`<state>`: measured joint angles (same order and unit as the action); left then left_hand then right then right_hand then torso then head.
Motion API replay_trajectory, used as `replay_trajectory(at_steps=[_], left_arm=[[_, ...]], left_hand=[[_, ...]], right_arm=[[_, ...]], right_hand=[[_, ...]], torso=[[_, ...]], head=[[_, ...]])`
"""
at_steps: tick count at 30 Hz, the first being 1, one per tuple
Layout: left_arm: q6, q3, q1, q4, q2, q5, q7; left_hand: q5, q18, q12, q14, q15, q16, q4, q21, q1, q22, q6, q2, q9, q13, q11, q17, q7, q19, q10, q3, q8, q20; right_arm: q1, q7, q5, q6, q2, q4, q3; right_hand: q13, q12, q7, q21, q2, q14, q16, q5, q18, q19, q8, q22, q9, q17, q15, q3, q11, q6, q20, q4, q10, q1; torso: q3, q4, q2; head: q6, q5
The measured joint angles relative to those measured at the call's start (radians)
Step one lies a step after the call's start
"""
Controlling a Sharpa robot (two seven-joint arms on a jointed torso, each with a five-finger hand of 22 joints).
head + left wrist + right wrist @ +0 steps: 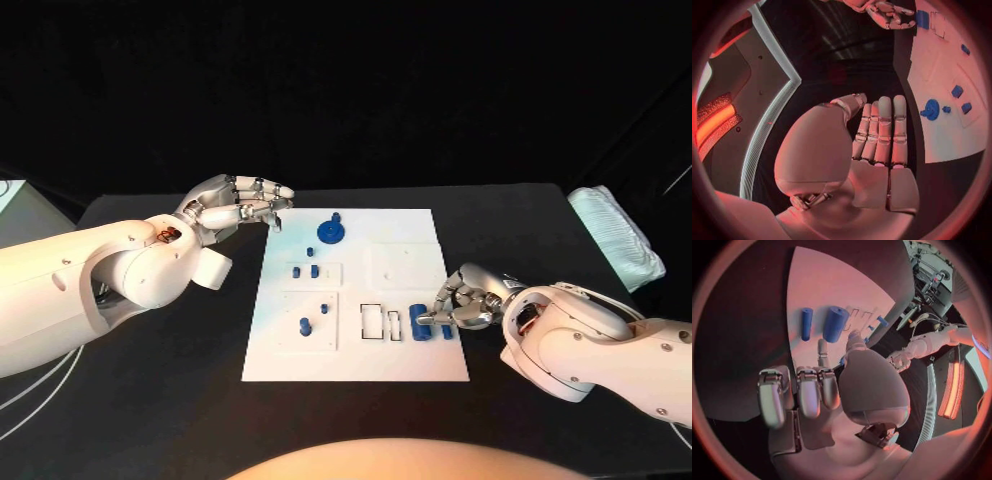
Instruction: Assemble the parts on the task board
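Task board sits mid-table, long axis running 12 to 6.

Right hand is at the board's 4 o'clock edge, fingers curled down by two loose blue cylinders. Right wrist view shows the thick one and the thin one lying side by side just past the fingertips. Nothing gripped that I can see, and I can't tell if there's contact. Looks staged for a pick, since the empty rectangular slots are right beside them at 9.

Left hand hovers off the board's 11 o'clock corner, fingers straight and together, holding nothing. Probably parked clear.

Blue round knob part stands near 12; small blue pegs already sit in the left-column sockets.
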<state>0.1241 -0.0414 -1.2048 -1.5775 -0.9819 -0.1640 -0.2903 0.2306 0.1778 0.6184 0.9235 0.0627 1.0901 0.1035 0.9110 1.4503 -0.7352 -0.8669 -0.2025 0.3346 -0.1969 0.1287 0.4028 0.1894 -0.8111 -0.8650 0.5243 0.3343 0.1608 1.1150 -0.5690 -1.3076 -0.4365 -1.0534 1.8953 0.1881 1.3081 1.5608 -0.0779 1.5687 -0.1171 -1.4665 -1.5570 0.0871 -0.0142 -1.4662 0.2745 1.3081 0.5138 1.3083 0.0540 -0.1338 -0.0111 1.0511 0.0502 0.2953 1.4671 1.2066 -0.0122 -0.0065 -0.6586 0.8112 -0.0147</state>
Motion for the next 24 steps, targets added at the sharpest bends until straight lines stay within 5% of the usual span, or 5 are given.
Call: replay_trajectory(at_steps=[24], left_arm=[[-0.002,0.0,0.0,-0.003,-0.006,0.001,0.003]], left_hand=[[0.0,0.0,0.0,0.0,0.0,0.0,0.0,0.0,0.0,0.001,0.0,0.0,0.0,0.001,0.0,0.0,0.0,0.0,0.0,0.0,0.0,0.0]], right_arm=[[-0.034,-0.052,-0.066,0.036,0.101,-0.084,-0.006]], right_hand=[[0.0,0.0,0.0,0.0,-0.003,0.002,0.0,0.0,0.0,0.0,0.021,0.0,0.017,0.0,0.002,-0.007,0.0,0.013,-0.007,0.001,0.0,-0.018]], torso=[[0.0,0.0004,-0.001]], head=[[0.011,0.004]])
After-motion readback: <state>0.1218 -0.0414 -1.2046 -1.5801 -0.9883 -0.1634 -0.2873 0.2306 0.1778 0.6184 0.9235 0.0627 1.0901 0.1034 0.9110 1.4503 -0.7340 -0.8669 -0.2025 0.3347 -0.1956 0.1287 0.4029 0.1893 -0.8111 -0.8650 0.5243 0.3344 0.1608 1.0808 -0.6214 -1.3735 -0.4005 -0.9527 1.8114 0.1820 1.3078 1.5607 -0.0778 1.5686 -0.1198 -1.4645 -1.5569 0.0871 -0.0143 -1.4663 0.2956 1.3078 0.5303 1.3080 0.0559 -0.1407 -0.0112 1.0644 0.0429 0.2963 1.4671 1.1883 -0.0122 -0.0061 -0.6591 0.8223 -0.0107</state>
